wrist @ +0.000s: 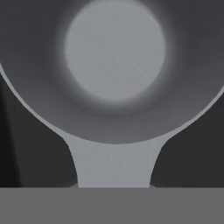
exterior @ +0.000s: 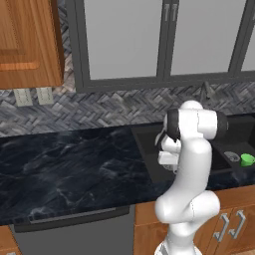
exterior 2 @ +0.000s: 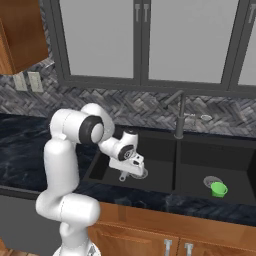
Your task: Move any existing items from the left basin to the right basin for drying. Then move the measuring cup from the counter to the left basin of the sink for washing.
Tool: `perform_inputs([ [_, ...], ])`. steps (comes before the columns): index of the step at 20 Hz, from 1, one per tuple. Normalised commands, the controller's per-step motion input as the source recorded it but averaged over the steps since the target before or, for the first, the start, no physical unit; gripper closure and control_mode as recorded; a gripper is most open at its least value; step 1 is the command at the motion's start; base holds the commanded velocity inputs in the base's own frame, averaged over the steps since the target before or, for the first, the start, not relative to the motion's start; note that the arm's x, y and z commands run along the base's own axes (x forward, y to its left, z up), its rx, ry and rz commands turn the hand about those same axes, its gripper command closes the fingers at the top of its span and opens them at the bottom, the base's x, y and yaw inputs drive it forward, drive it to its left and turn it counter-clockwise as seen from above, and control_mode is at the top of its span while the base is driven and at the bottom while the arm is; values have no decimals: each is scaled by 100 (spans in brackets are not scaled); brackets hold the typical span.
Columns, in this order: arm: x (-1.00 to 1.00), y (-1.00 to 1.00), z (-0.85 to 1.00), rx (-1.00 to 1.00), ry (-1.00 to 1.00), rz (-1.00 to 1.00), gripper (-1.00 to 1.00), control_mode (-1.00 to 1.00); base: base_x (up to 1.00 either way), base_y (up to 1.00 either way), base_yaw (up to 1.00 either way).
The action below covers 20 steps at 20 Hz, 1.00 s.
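Observation:
The silver-grey measuring cup [wrist: 116, 52] looms close under the hand, its open side up and its flat handle running down between the fingers. My gripper [exterior 2: 133, 169] is low inside the left basin [exterior 2: 157, 150] of the black sink, shut on the cup's handle, whose end [exterior 2: 122, 177] sticks out to the lower left. The basin's silver drain [exterior 2: 143, 174] lies just beside the hand. From the left base, the gripper [exterior: 169, 164] hangs over the left basin [exterior: 147, 144], partly hidden by my arm. A small green cup [exterior 2: 218, 189] lies in the right basin [exterior 2: 215, 160].
The dark faucet [exterior 2: 179, 117] stands at the sink's divider, right of my hand. Black marble counter [exterior: 64, 159] stretches left of the sink. The green cup [exterior: 247, 160] and a drain [exterior: 231, 156] lie in the right basin. Wooden cabinets sit below, grey cabinets above.

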Motion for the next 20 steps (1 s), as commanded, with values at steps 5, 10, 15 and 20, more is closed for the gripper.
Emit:
perform_inputs([
  [5, 29, 0, -31, 0, 1, -6, 100, -100, 0, 0, 0],
  [10, 37, 0, -32, 0, 2, -2, 100, -100, 0, 0, 0],
  [15, 34, 0, -38, 0, 2, 0, 100, -100, 0, 0, 0],
  [20, 31, 0, -28, 0, 2, 0, 100, -100, 0, 0, 0],
])
